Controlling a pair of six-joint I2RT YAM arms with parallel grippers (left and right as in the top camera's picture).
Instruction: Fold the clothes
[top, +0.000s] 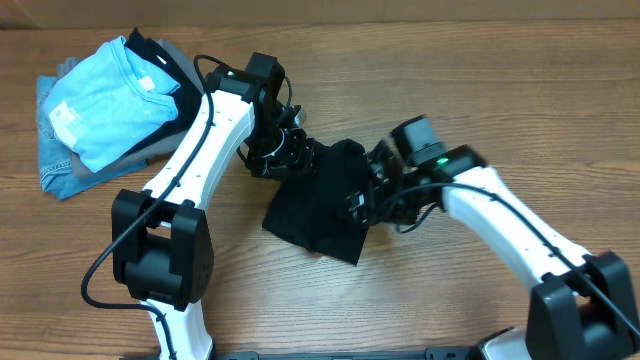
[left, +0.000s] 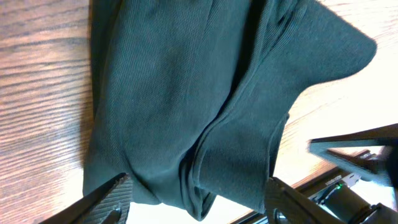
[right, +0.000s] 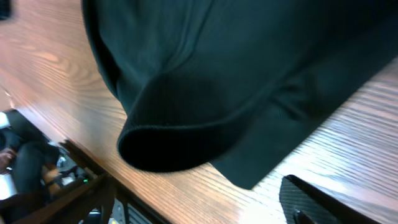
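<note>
Overhead: the black polo shirt (top: 318, 205) lay bunched on the table (top: 450, 80) between your grippers, long axis far-to-near; left gripper (top: 288, 152) at its far corner, right gripper (top: 372, 198) at its right edge. Left wrist: jaws apart, shirt edge between. Right wrist: jaws apart, cuff (right: 168, 146) ahead.

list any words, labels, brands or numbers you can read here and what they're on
No text is readable in any view.
On the light blue T-shirt, a pale mark near its left edge may be print, but it is too small to read.
On the black shirt, no logo or label shows overhead or in either wrist view.
</note>
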